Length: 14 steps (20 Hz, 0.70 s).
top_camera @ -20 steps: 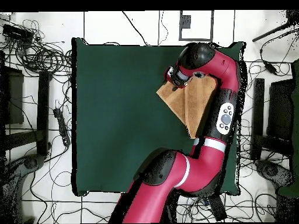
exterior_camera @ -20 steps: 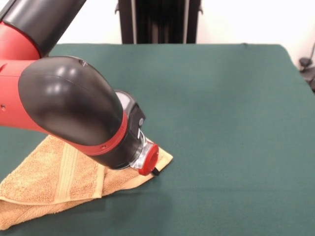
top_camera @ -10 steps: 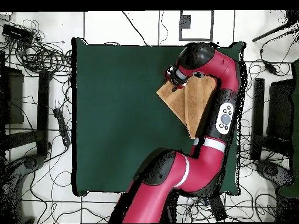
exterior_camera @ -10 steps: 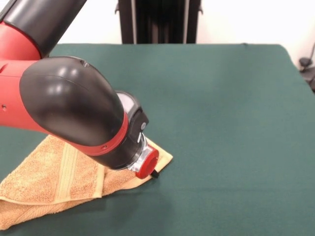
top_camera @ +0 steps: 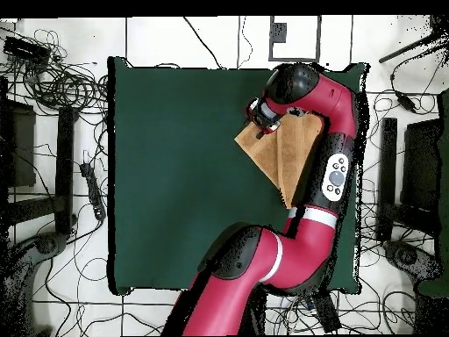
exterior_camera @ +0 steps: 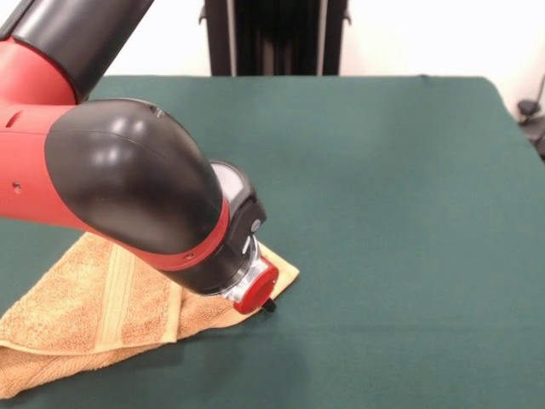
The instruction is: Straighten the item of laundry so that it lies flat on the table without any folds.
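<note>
The item of laundry (exterior_camera: 94, 311) is an orange-tan towel folded into a rough triangle at the near left of the green table (exterior_camera: 383, 170). One layer lies doubled over along its front edge. My gripper (exterior_camera: 267, 303) shows only as a red cap with a small black tip. It is pressed down at the towel's pointed right corner. The bulky black and red wrist hides the towel's upper middle. From overhead, the towel (top_camera: 282, 156) lies near the table's (top_camera: 175, 175) top right, with the gripper (top_camera: 260, 131) at its left corner.
My arm (top_camera: 326, 175) runs along the table's right side and covers that edge of the towel. Cables and black stands (top_camera: 61, 88) ring the table on the floor. The towel lies close to the table's edge (top_camera: 359, 175).
The wrist has swung slightly right and lower over the towel in the front view. The gripper tip has stayed at the towel's corner, and the towel's shape looks unchanged.
</note>
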Motion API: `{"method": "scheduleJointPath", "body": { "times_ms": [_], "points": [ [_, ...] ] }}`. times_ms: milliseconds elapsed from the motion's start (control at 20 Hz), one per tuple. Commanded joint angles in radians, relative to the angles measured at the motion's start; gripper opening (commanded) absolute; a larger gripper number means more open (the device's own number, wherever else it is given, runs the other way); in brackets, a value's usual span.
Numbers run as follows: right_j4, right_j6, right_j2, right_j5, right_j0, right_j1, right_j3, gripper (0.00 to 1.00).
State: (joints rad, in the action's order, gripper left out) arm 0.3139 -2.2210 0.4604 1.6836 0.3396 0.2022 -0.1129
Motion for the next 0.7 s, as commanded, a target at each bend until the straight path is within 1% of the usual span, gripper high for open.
{"method": "scheduleJointPath", "body": {
  "times_ms": [50,300,550,700],
  "points": [
    [0.079,-0.328,0.127,-0.081,-0.072,0.002,-0.103,1.0],
    [0.11,-0.338,0.164,-0.052,-0.06,-0.012,-0.098,1.0],
    [0.19,-0.342,0.236,-0.007,-0.045,-0.023,-0.087,1.0],
    [0.215,-0.303,0.273,0.01,-0.023,-0.033,-0.091,1.0]
  ]
}}
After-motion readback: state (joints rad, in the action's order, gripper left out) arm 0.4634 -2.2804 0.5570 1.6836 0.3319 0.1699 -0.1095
